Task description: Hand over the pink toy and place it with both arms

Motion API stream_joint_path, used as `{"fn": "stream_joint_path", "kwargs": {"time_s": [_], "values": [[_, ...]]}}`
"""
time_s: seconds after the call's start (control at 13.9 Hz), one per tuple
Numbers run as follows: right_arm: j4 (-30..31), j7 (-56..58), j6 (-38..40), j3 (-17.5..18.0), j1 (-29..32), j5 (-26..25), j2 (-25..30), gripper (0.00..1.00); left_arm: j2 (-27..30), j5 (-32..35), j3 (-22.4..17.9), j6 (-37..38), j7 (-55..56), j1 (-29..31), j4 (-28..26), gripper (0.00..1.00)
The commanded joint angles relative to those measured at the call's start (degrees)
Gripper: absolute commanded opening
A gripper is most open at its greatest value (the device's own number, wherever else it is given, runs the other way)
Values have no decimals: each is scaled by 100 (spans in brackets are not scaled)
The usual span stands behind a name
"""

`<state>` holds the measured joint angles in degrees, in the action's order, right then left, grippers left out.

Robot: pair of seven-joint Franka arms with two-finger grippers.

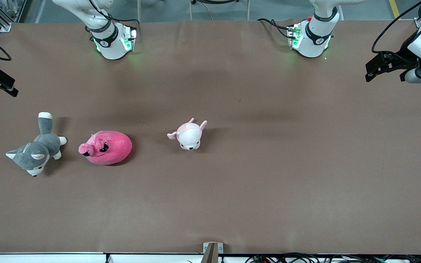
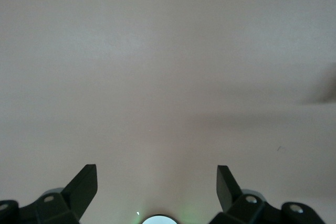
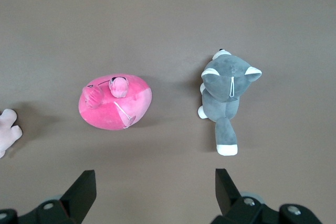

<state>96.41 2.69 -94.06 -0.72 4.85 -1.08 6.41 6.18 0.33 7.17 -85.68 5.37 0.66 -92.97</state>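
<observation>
The pink toy (image 1: 106, 147), a round hot-pink plush with angry black eyes, lies on the brown table toward the right arm's end. It also shows in the right wrist view (image 3: 115, 102). My right gripper (image 1: 4, 86) hangs open and empty in the air over the table's edge at the right arm's end, apart from the toy; its open fingers frame bare table in its wrist view (image 3: 155, 179). My left gripper (image 1: 373, 73) hangs open and empty over the left arm's end of the table; its wrist view (image 2: 156, 174) shows only bare table.
A grey-and-white husky plush (image 1: 37, 146) lies beside the pink toy, closer to the right arm's end (image 3: 226, 90). A pale pink-and-white puppy plush (image 1: 188, 134) lies beside it toward the table's middle (image 3: 8, 129). A metal bracket (image 1: 212, 250) sits at the near edge.
</observation>
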Motion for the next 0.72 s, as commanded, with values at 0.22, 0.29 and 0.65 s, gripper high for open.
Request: {"fn": "stream_joint_path", "kwargs": {"time_s": [0.22,0.29,0.65], "values": [[255,-58,-87,46,42,-7,141,100,-38,-33,-5,95,-115,31,192,100],[264,-58,-78,37,51,-7,141,100,-38,-33,-5,104,-106,31,191,100],[264,-67,-34,37,60,-7,141,100,-47,-42,-5,104,-97,31,183,100]]}}
